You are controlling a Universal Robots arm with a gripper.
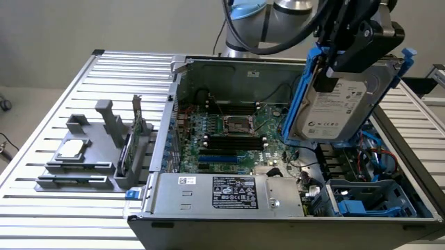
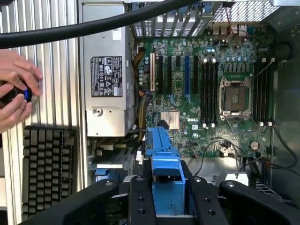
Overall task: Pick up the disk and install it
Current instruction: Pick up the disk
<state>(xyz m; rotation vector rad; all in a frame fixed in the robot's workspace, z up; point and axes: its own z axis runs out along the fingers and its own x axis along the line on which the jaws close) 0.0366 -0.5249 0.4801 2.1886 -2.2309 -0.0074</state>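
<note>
Above the open computer case [image 1: 243, 67], over its drive-bay end, the gripper [image 1: 331, 78] clamps the disk [image 1: 338, 107], black jaws closed on its flat faces beside a bright blue plastic rail. Flat silver-grey metal with a white label, the disk hangs steeply tilted, long axis near upright, label toward the exterior camera. Beneath lie the green motherboard [image 1: 236, 136], the grey power supply box [image 1: 230, 194], a blue drive cage [image 1: 365, 200] and loose cables [image 1: 375, 151]. On the slatted metal table [image 1: 41, 130] sits a grey fixture [image 1: 76, 172] bearing a processor chip [image 1: 72, 149]. A keyboard [image 2: 47, 168] and a person's hands [image 2: 16, 93] lie beside the case.
</note>
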